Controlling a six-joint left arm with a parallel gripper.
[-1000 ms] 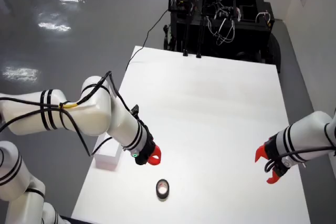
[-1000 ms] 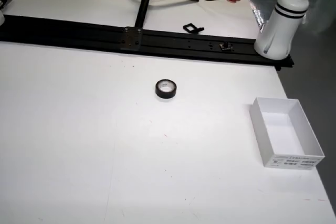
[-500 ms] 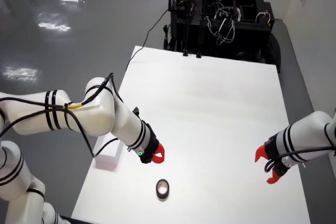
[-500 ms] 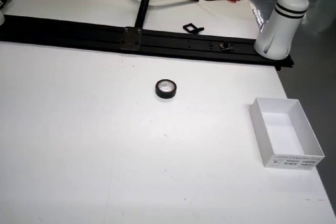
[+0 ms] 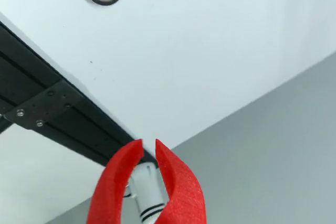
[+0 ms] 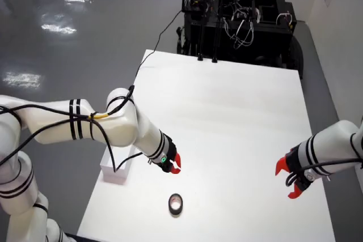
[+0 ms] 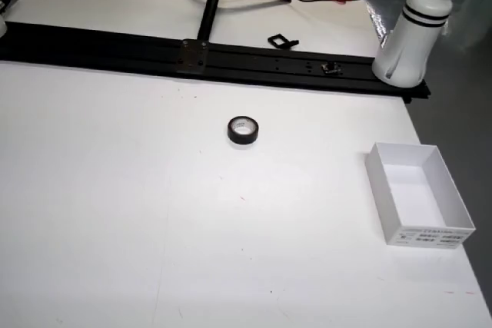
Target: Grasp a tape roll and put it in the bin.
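tape roll: I see the tape roll lying flat on the worktop, near its close edge in the overhead view, untouched.
fingers: on my wrist view the red fingers are nearly pressed together, tips almost touching, nothing between them.
gripper: the gripper hangs above the worktop, a little up and left of the roll in the overhead view, well clear of it.
bin: the white bin sits empty at the worktop's edge.
how I would do it: I would spread the fingers first, centre over the roll, drop straight down and pinch across its wall.
change: the arm has swung inward from beside the bin toward the roll; roll and bin have stayed put.
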